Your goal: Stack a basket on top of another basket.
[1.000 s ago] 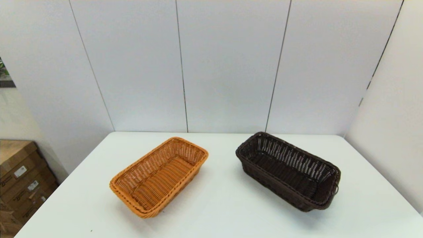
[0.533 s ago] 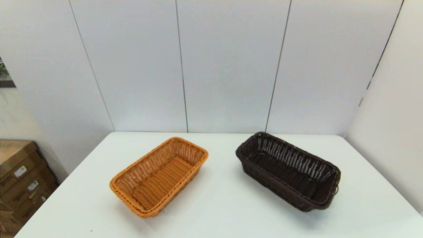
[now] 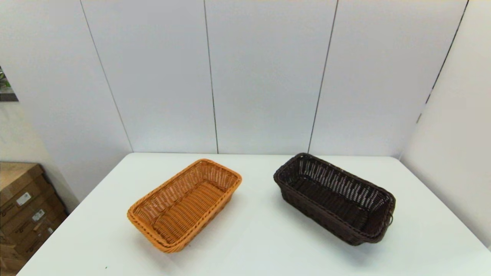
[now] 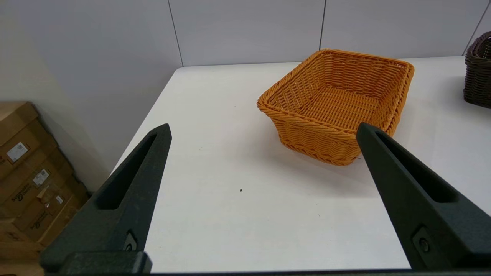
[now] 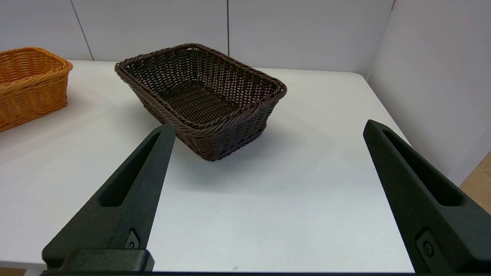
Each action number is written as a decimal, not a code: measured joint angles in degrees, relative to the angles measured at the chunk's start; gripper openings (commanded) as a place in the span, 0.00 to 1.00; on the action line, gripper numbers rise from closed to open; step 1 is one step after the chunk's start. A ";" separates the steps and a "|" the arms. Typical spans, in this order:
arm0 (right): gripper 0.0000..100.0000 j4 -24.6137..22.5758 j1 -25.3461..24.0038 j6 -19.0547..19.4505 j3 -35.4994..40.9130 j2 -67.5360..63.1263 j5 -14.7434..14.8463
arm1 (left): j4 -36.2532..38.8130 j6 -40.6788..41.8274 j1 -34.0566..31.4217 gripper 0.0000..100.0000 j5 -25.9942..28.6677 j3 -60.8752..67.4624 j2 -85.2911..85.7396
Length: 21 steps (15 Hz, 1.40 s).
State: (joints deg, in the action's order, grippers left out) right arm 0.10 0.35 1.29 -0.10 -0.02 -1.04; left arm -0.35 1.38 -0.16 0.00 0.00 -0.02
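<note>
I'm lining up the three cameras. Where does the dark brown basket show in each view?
Head view: dark brown basket on the table's right half.
Left wrist view: only one end at the picture's edge.
Right wrist view: whole, centre.
Shared landmark: orange-tan basket beside it, apart.

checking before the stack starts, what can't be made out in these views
- Head view: both arms are out of frame.
- Left wrist view: the dark brown basket is cut off by the picture's edge.
- Right wrist view: the orange-tan basket is cut off by the edge.
- Left wrist view: labels on the cardboard boxes are too small to read.
</note>
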 measured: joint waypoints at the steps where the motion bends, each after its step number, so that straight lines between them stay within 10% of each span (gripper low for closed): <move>1: 1.00 0.00 0.00 0.00 0.00 0.00 0.00 | 0.02 -0.04 0.00 1.00 0.00 0.00 0.00; 21: 1.00 0.00 0.00 -0.30 0.00 0.00 0.00 | -10.50 -0.23 -0.06 1.00 0.21 -11.13 -1.01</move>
State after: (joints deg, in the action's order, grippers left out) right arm 0.10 0.35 0.99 -0.10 -0.02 -1.04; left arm -10.85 1.15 -0.22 0.21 -11.13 -1.04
